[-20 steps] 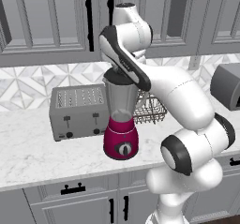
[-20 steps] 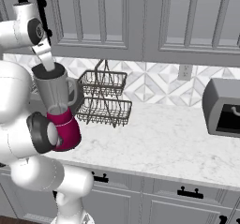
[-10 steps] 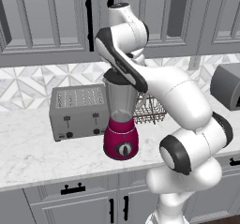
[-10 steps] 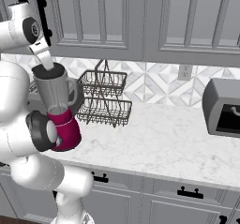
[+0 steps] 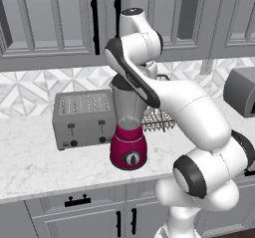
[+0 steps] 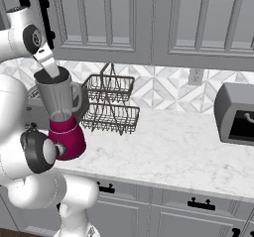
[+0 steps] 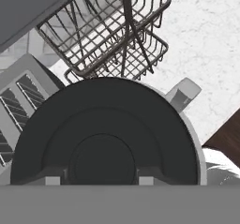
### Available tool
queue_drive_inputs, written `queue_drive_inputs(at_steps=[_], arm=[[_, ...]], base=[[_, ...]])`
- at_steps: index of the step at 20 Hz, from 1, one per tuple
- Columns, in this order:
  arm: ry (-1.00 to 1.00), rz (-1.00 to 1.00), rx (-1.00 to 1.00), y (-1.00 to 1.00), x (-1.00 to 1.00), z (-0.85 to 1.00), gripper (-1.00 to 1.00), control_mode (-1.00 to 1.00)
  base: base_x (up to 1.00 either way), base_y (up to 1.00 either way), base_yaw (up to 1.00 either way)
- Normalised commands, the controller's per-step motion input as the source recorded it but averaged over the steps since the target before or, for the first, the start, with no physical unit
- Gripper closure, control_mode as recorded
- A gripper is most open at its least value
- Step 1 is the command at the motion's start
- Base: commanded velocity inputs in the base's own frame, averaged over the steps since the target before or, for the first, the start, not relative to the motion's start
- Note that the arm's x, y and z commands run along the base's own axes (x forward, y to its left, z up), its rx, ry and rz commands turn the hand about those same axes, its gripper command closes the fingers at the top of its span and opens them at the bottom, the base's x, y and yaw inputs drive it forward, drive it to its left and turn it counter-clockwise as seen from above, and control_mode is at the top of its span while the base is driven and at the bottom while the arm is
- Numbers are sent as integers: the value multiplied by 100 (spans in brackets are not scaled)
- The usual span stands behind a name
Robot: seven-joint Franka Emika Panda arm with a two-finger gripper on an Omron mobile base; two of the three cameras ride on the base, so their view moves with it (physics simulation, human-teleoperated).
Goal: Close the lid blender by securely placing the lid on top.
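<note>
The blender (image 5: 128, 150) stands on the counter, with a magenta base, a black dial and a clear grey jar (image 6: 59, 99). The black round lid (image 7: 103, 138) lies over the jar's rim and covers the opening; the jar's handle (image 7: 183, 93) sticks out beside it. My gripper (image 7: 99, 180) comes down from above and is shut on the lid, one fingertip on each side of its raised centre. In the right base view the lid (image 6: 58, 74) shows as a dark cap at the jar's top, under the hand. The arm partly hides the jar's top in the left base view.
A silver toaster (image 5: 82, 117) stands just left of the blender. A two-tier wire basket (image 6: 111, 104) sits behind and to its right. A grey appliance (image 6: 237, 114) stands at the far right. Wall cabinets hang close above the arm.
The arm's upper joints have shifted slightly. The lid, the blender and the grip look the same.
</note>
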Motion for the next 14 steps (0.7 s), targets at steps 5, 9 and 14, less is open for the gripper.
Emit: queue_drive_inputs(at_steps=[5, 9, 14], arm=[[-3, 1, 0, -1, 0, -54, 100, -100], [0, 1, -1, 14, -4, -59, -100, -100], [-1, 1, 0, 1, -3, -13, -100, -100]], base=[[0, 0, 0], [0, 0, 0], [0, 0, 0]])
